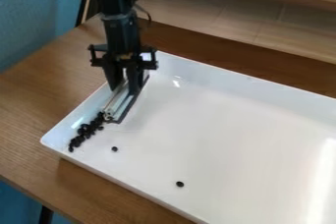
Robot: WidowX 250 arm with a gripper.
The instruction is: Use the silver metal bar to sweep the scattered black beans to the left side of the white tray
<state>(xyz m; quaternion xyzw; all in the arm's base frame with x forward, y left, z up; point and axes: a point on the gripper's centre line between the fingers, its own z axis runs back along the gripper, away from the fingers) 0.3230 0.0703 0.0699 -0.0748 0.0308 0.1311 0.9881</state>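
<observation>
White tray [216, 125], walls likely keeping beans in. Black gripper [126, 88] clamped on squeegee-like bar [121, 101], held low, probably so its edge meets the tray floor. Dark beans [85, 132] heaped by left wall, touching bar's end; two strays [180, 184] apart.

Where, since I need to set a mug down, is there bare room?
Bare: the white tray's floor right of the two stray dark pieces, and the wooden table left of the tray. Crowded: along the tray's left wall, with the dark pile, the scraper and the gripper.
</observation>
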